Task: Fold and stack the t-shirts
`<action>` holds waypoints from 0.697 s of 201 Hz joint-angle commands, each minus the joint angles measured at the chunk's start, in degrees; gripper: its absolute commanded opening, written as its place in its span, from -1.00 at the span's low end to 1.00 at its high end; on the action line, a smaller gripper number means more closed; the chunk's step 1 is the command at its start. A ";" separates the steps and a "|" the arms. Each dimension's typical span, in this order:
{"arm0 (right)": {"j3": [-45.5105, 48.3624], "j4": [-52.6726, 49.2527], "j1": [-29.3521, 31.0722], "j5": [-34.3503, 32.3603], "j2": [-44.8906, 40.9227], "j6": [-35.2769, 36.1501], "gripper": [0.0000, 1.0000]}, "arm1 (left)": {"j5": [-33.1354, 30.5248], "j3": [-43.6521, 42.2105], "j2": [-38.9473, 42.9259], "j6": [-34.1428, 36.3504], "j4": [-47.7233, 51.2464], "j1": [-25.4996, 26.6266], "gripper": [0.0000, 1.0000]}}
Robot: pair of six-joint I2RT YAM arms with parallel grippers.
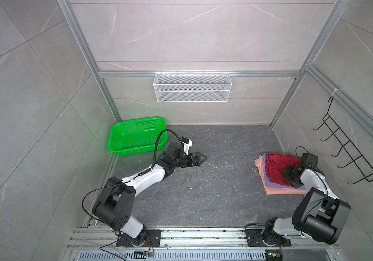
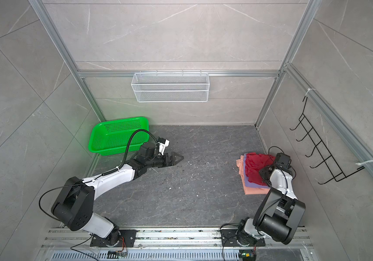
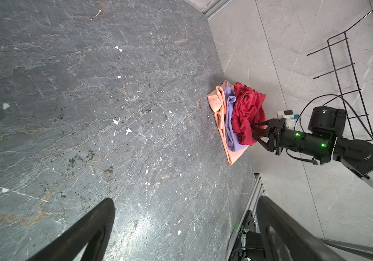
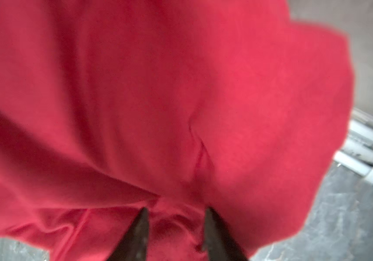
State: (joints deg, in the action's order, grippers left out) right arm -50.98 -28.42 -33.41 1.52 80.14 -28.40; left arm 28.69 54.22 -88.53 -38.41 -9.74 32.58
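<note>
Soft, even light is filling both top views, leaving only faint shadows. The green basket (image 1: 140,119) is tinting the wall (image 1: 107,122) beside it. In the left wrist view the surface (image 3: 122,228) is glinting palely, and the fingers (image 3: 90,230) of the left claw (image 3: 186,201) are looking blurred. The right wrist view is showing the dark red shirt (image 4: 158,90) out of focus.

Top shirt (image 1: 278,166) is dark red, middle shirt (image 1: 276,185) purple, bottom shirt (image 1: 276,192) pink. The basket (image 1: 135,145) is green with holes.
</note>
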 commanded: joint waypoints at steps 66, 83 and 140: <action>-8.49 -8.69 -0.51 -11.62 -3.94 3.93 0.13 | 1.46 1.42 0.02 -0.25 -1.41 -0.22 0.99; -7.60 -6.90 -1.30 -13.42 -2.68 4.31 0.13 | 1.44 1.28 0.43 0.08 -0.91 -0.21 0.99; -5.09 1.22 -6.59 -5.33 2.64 3.42 0.08 | 0.49 0.80 1.63 0.80 0.11 -0.23 0.99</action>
State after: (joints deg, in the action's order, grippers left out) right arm -56.60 -30.13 -38.79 -6.02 79.72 -25.04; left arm 28.86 54.22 -88.53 -38.39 -9.04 32.58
